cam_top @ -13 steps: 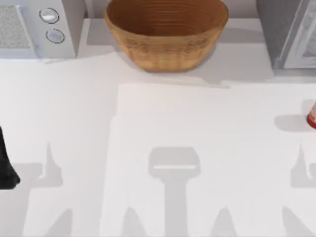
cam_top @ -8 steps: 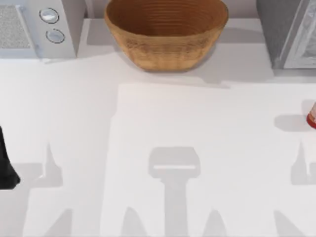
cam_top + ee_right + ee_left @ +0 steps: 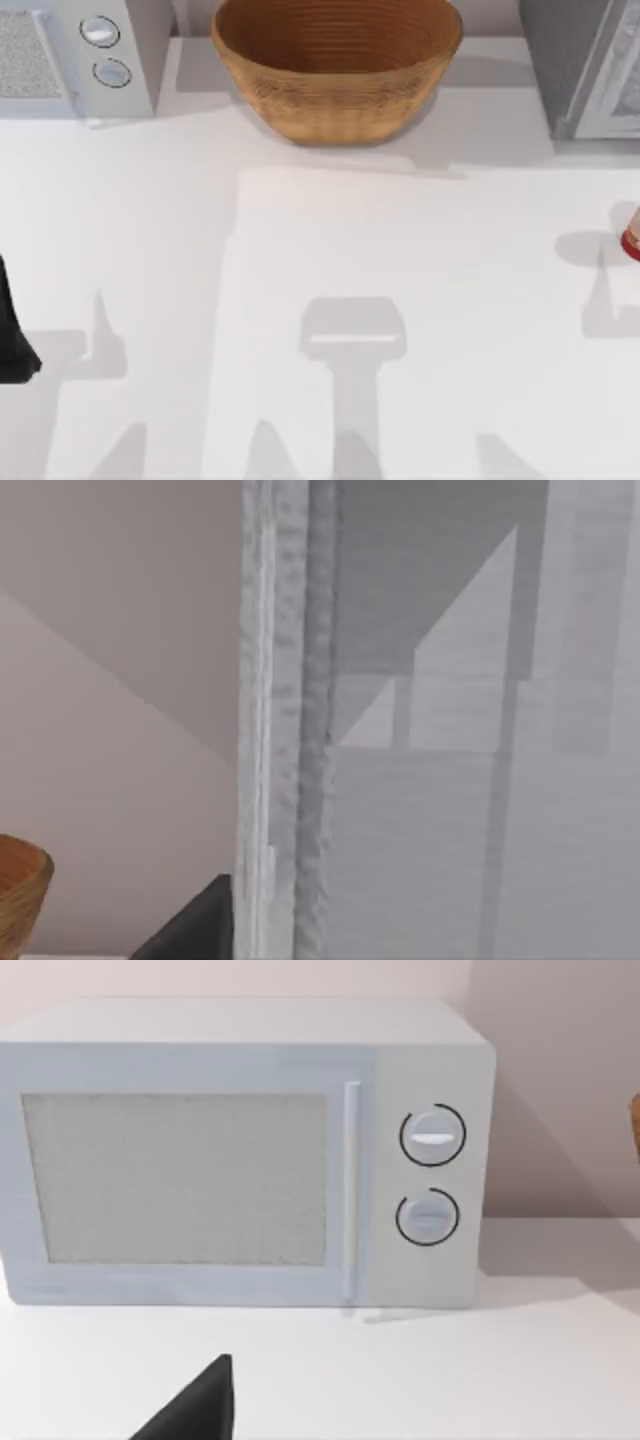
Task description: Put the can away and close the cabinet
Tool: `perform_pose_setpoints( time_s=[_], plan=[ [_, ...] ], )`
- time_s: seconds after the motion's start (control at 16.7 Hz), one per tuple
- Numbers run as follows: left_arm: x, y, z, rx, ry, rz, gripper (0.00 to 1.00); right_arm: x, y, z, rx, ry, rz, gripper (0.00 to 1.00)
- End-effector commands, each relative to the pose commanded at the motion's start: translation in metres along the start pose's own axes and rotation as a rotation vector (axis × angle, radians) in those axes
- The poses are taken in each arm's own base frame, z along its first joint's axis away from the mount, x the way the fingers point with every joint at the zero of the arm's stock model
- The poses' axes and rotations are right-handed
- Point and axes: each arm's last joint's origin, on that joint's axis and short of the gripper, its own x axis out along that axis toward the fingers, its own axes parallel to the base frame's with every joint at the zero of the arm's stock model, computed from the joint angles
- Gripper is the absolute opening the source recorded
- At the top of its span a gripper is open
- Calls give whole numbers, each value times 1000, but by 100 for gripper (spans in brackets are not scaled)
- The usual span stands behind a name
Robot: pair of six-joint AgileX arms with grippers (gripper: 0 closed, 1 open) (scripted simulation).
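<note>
The can (image 3: 632, 238), a small red cylinder with a paler top, stands upright at the table's right edge, partly cut off in the top view. The grey cabinet (image 3: 570, 70) stands at the back right, behind the can. The right wrist view faces it closely, showing the door's edge (image 3: 285, 730) and a shelved inside (image 3: 470, 780) beyond. A dark part of my left arm (image 3: 12, 335) sits at the table's left edge, far from the can. A black tip of my right gripper (image 3: 195, 930) shows low in the right wrist view.
A large wicker basket (image 3: 335, 65) stands at the back middle, its rim also in the right wrist view (image 3: 20, 885). A white microwave (image 3: 75, 55) with two dials stands at the back left, door shut (image 3: 180, 1175). Arm shadows lie across the white tabletop (image 3: 330, 250).
The shadow at the table's right has shifted up toward the can, and the front shadows right of the middle have shifted left. The can, the basket and the left arm have not moved.
</note>
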Motion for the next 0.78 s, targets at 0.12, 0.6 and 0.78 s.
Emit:
perform_pose_setpoints(
  time_s=[0.12,0.6,0.78],
  plan=[
    [0,0,0,0,0,0,100,11,1,-6,3,36,10,100],
    [0,0,0,0,0,0,100,50,5,-61,34,280,25,100],
    [0,0,0,0,0,0,100,60,7,-83,41,349,25,100]
  ],
)
